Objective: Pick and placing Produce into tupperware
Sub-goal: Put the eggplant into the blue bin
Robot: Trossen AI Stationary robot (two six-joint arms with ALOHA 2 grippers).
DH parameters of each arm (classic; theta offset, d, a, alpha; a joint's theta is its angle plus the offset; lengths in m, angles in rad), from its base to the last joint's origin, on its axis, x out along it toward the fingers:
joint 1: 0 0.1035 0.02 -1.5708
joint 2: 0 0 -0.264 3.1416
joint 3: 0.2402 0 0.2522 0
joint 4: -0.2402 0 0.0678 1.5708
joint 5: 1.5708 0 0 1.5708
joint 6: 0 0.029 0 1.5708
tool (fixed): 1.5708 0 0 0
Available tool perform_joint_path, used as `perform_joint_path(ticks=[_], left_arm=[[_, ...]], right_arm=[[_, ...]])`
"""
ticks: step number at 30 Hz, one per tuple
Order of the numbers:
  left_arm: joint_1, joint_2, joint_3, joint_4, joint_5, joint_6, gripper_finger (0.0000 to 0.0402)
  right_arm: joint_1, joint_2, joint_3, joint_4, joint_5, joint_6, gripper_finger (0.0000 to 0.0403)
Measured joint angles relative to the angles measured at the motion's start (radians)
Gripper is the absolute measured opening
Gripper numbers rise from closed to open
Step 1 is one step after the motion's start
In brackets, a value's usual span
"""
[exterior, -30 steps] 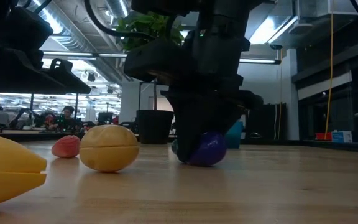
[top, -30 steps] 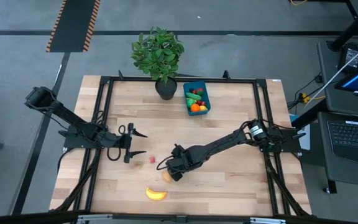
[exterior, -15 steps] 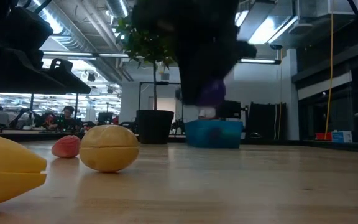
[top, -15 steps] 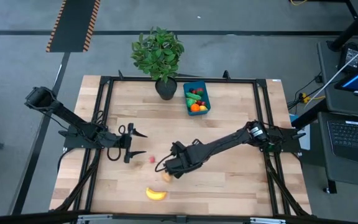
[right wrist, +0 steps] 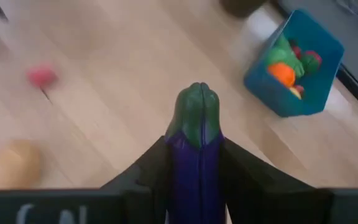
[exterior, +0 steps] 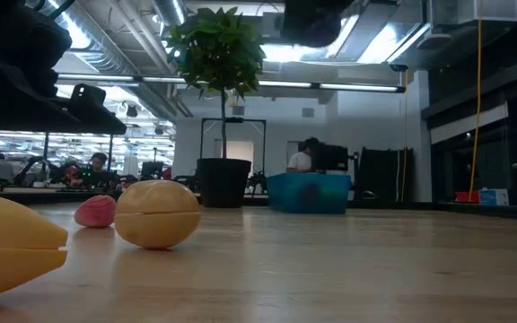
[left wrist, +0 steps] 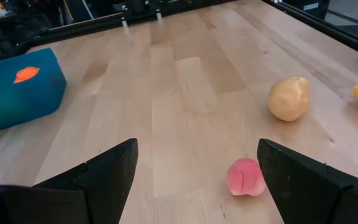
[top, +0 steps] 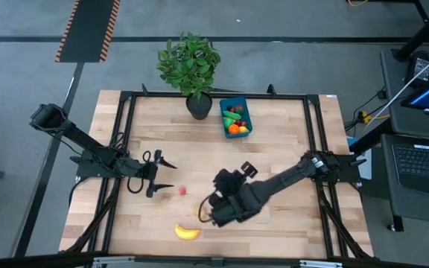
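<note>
the right end effector (right wrist: 194, 163) is gripping the purple eggplant (right wrist: 194, 134) mid-body; it is probably light, stiff and smooth, so liable to slip.

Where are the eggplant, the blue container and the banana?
eggplant (right wrist: 195, 155): right wrist view, on its purple body.
blue container (top: 225, 126): high view, on its rim.
banana (top: 187, 232): high view, on its middle.

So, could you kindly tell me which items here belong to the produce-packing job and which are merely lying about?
Part of the job:
- purple eggplant, held in the right pincer
- blue tupperware, already holding some produce
- potato
- red berry
- banana
- left pincer, open, waiting

Just lying about:
- potted plant
</note>
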Motion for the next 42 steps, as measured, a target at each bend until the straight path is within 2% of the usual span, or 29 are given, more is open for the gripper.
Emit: perform_joint_path(ticks=[3,11,15,18,33,37,42], left_arm=[[0.0,0.0,0.0,0.002,0.0,0.0,0.0324],[0.001,0.0,0.0,0.005,0.001,0.006,0.0324],[0.001,0.0,0.0,0.005,0.001,0.008,0.0324],[0.001,0.0,0.0,0.005,0.002,0.008,0.0324],[0.001,0.0,0.0,0.006,0.002,0.004,0.0324],[0.001,0.0,0.0,0.006,0.002,0.008,0.0324],[0.001,0.0,0.0,0.006,0.002,0.008,0.0324]], right_arm=[[0.038,-0.014,-0.042,-0.001,0.085,0.085,0.0116],[0.119,-0.025,-0.249,0.055,0.166,0.383,0.0116],[0.167,-0.026,-0.373,0.187,0.243,0.539,0.0116],[0.195,-0.026,-0.453,0.313,0.31,0.596,0.0116],[0.25,-0.039,-0.647,0.717,0.477,0.587,0.0116],[0.252,-0.039,-0.743,0.934,0.479,0.486,0.0116],[0.249,-0.039,-0.805,1.048,0.502,0.43,0.0116]])
